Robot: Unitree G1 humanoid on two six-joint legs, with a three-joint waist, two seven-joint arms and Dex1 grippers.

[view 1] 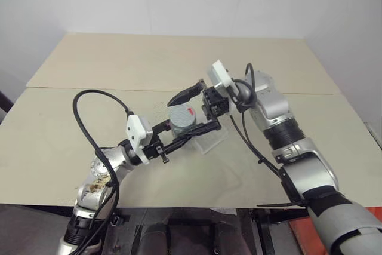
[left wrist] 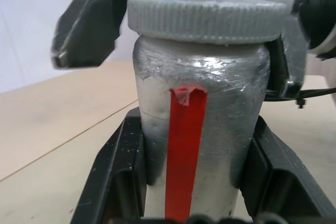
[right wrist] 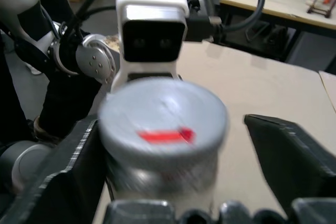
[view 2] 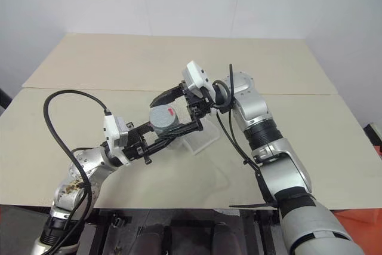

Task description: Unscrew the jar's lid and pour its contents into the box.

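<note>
The jar [view 1: 182, 125] is a silvery cylinder with a red strip [left wrist: 185, 145] down its side, held upright above the table. My left gripper [view 1: 200, 131] is shut on its body, one black finger [left wrist: 118, 174] on each side. The grey ribbed lid [left wrist: 203, 17], with a red mark on top [right wrist: 164, 136], sits on the jar. My right gripper [right wrist: 173, 156] reaches in from the right and stands open around the lid. One finger [right wrist: 55, 182] is close beside the lid and the other finger [right wrist: 294, 156] is well apart. The clear box [view 1: 211, 141] lies on the table just beyond the jar.
The beige table [view 1: 179, 58] stretches far back, with a seam [view 1: 310, 94] running across it. A black cable [view 1: 89, 123] loops up from my left arm. An orange object [view 1: 310, 234] sits below the table's front right edge.
</note>
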